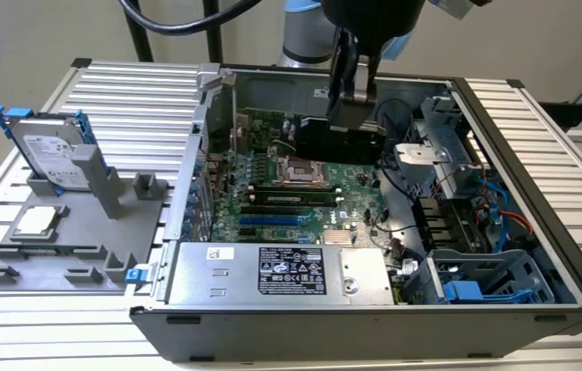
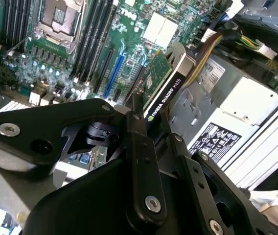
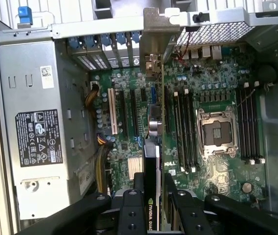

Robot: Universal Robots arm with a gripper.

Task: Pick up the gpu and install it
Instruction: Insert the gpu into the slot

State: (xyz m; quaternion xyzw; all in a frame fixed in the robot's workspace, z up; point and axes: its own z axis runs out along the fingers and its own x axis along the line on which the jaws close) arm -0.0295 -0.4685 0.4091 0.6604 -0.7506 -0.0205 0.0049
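My gripper (image 1: 351, 104) hangs above the open computer case (image 1: 538, 178), shut on the gpu (image 1: 338, 143). The card hangs on edge over the rear part of the motherboard (image 1: 270, 205), dark in the exterior view. In the second wrist view the gpu (image 2: 159, 81) shows its green board face and black cooler edge above the expansion slots (image 2: 113, 73). The first wrist view looks along the card's edge: the gpu (image 3: 152, 156) runs from the fingers (image 3: 129, 205) towards its silver bracket (image 3: 154, 27) at the case's rear wall. The card is above the board, not seated in a slot.
A silver power supply (image 1: 280, 270) fills the case's near side, with a blue-clipped drive cage (image 1: 476, 286) beside it. The CPU socket (image 1: 299, 170) and memory sticks (image 3: 180, 127) flank the slots. On the exterior view's left a grey fixture (image 1: 64, 239) holds a blue-framed hard drive (image 1: 52, 151) and a CPU chip (image 1: 41, 222).
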